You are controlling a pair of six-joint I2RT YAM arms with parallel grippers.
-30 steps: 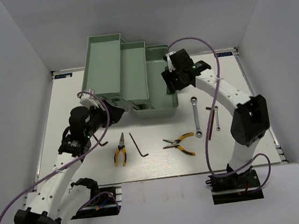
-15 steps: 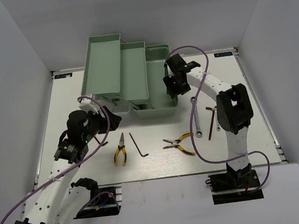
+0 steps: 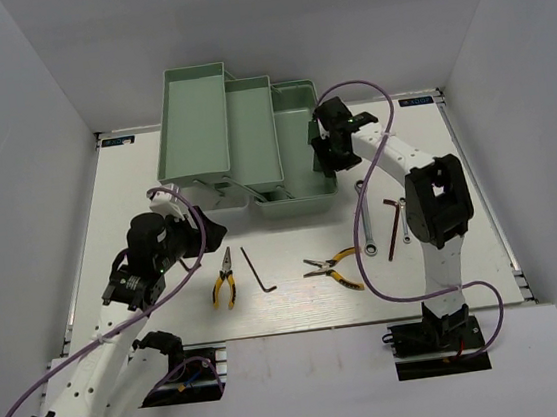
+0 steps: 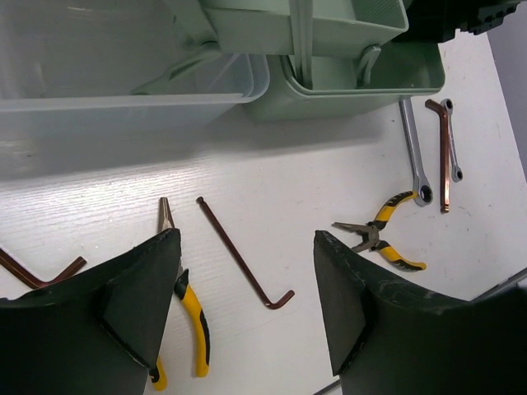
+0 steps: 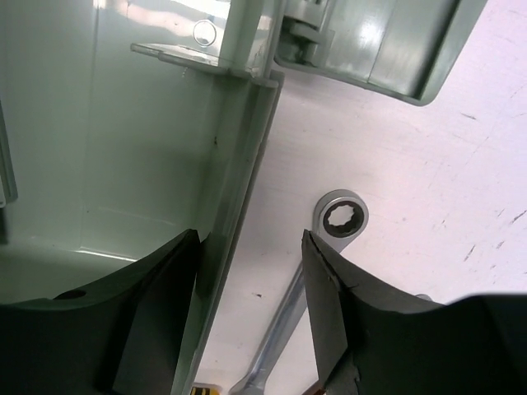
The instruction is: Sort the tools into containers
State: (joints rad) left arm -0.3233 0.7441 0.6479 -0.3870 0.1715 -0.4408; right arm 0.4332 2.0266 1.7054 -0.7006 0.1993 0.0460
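Observation:
The pale green toolbox (image 3: 194, 128) stands at the back with its tiers folded out. My right gripper (image 3: 325, 158) is open astride the box's right wall (image 5: 239, 189), one finger inside and one outside. Just outside that wall lies the silver wrench (image 5: 342, 218) (image 3: 366, 221). My left gripper (image 3: 217, 232) hangs open and empty in front of the box, above a dark hex key (image 4: 239, 255) (image 3: 259, 271). One pair of yellow-handled pliers (image 3: 223, 278) lies left of that key, another pair (image 3: 336, 267) right of it. A copper-coloured hex key (image 3: 393, 224) lies beside the wrench.
A clear plastic bin stands at the box's front left. Another hex key (image 4: 41, 276) lies at the left by my left finger. A small thin spanner (image 4: 451, 144) sits right of the copper key. White walls enclose the table.
My left gripper has drawn back from the toolbox toward the near edge and opened wider. The right arm has swung upright, its jaws narrowing on the wall, and the box has shifted slightly right.

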